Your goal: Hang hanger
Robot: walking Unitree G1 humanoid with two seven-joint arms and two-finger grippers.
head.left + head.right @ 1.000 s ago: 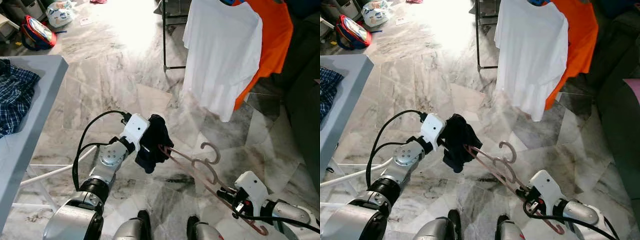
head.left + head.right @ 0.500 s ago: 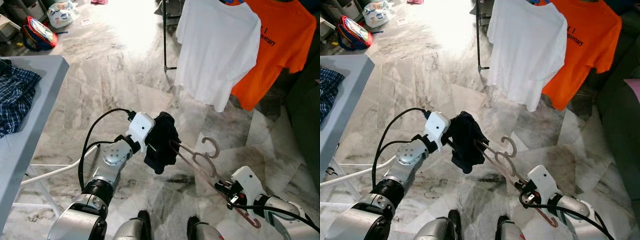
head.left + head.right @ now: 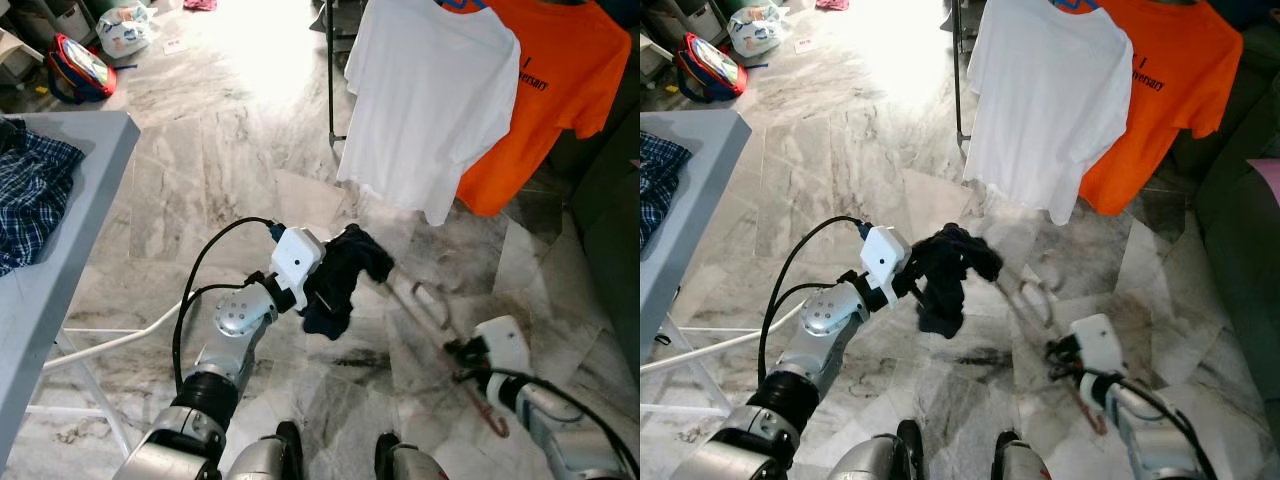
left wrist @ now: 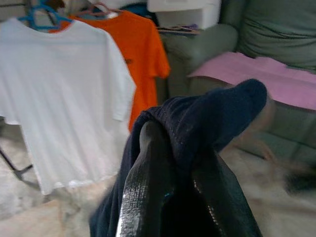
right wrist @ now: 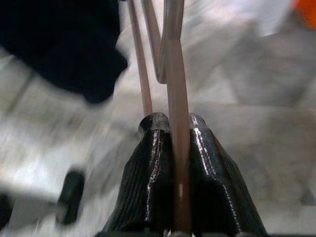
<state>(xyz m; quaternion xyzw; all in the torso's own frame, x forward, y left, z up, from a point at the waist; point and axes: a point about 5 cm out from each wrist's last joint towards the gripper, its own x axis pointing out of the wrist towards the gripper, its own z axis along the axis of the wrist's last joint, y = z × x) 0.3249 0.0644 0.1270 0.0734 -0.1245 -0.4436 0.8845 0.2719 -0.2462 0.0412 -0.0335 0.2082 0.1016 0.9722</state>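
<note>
A pinkish-brown hanger [image 3: 424, 300] is held low over the marble floor, blurred by motion. A dark navy garment [image 3: 340, 278] is bunched on its far end. My left gripper [image 3: 320, 284] is shut on that garment, and its fingers [image 4: 143, 192] are buried in the cloth [image 4: 212, 118]. My right gripper [image 3: 458, 352] is shut on the hanger's near end, with the bar [image 5: 177, 98] pinched between its fingers [image 5: 148, 177]. Beyond them, a white T-shirt [image 3: 430, 100] and an orange T-shirt [image 3: 545, 100] hang on a rack.
The rack's black upright [image 3: 330, 70] stands behind the white shirt. A grey table [image 3: 75, 230] with a plaid cloth [image 3: 30, 190] is at my left. Bags [image 3: 75, 65] lie on the far floor. A dark sofa [image 3: 610, 200] with a pink cushion [image 4: 256, 74] is at right.
My left gripper has carried the garment rightward, toward the hanging shirts. The right gripper has moved forward with the hanger, which now lies flatter and blurred.
</note>
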